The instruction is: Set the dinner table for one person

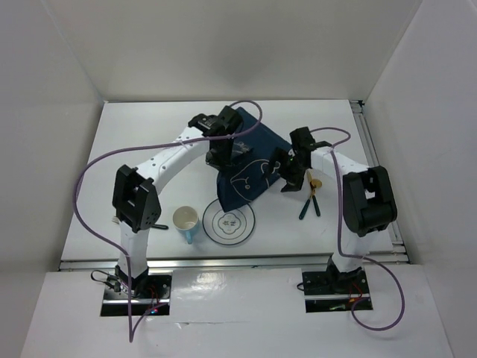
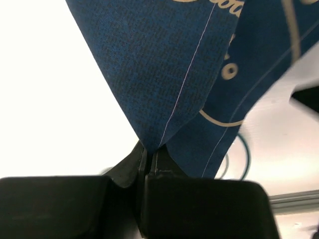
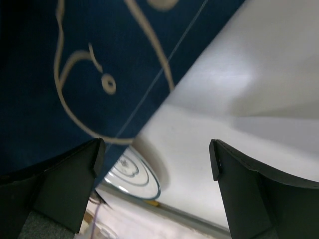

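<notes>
- From the top view, you are seeing the left claw (image 1: 223, 145) holding up the far-left part of the navy whale-print placemat (image 1: 250, 171), though the jaws themselves are hiding under the wrist here.
- The right claw (image 1: 287, 179) is hanging at the placemat's right edge, just across the cloth from the left claw.
- The desk (image 1: 149, 134) is lying beneath both claws. A plate (image 1: 229, 222) and a cup (image 1: 185, 221) are sitting on it on the base side of the left claw, and some utensils (image 1: 309, 201) are lying just right of the right claw.
- From the left wrist view, you are looking at the left claw (image 2: 148, 154) clenched on a folded corner of the placemat (image 2: 164, 64), with the cloth fanning out ahead of the fingertips and bare desk (image 2: 50, 99) showing to their left.
- From the right wrist view, you are seeing the right claw (image 3: 155, 152) standing released, jaws spread wide and gripping nothing.
- The placemat (image 3: 60, 59) is spreading ahead of its left finger, the desk (image 3: 239, 99) is filling the space ahead of its right finger, and the plate (image 3: 132, 174) is peeking out between the fingers.
</notes>
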`<state>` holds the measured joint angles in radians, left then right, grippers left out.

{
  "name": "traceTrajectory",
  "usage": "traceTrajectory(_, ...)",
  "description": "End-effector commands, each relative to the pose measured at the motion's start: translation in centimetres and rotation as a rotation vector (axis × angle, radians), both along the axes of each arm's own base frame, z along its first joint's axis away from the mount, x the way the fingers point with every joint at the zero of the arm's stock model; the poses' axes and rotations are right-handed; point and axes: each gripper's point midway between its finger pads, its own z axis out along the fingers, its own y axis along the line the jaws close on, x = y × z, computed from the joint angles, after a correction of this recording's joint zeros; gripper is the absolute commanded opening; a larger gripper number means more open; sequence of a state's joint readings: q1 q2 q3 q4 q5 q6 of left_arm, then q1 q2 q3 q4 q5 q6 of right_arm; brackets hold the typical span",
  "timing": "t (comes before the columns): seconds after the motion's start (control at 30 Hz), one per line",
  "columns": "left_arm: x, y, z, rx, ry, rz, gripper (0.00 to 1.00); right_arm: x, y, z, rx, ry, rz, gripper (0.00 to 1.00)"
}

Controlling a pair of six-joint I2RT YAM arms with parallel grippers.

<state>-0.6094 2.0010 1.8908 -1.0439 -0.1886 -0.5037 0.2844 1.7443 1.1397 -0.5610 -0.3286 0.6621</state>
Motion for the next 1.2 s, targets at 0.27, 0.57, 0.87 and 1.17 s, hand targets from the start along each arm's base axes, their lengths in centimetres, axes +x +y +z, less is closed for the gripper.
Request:
traceTrajectory(0.27,2.2,0.9,7.6,-0.265,-0.109,0.078,0.00,11.0,-7.6,1.9,-0.129,-0.120,-0.162,0.99)
traceTrajectory(0.57,4.0,2.0,9.2,-0.408,-0.120,0.117,0.00,14.2,-7.9,-1.8,-0.179,-0.052,-0.167,0.92)
traceTrajectory(0.87,4.4,2.9,9.0,-0.438,-0.110,0.143,0.00,13.1,-8.0,-3.4,-0.249,-0.033,-0.208,0.89)
traceTrajectory(1.17,4.8,2.5,10.1,-0.485,-0.115,0.133,0.00,14.5,-5.1,-5.9,-0.168,-0.041,-0.193,0.31)
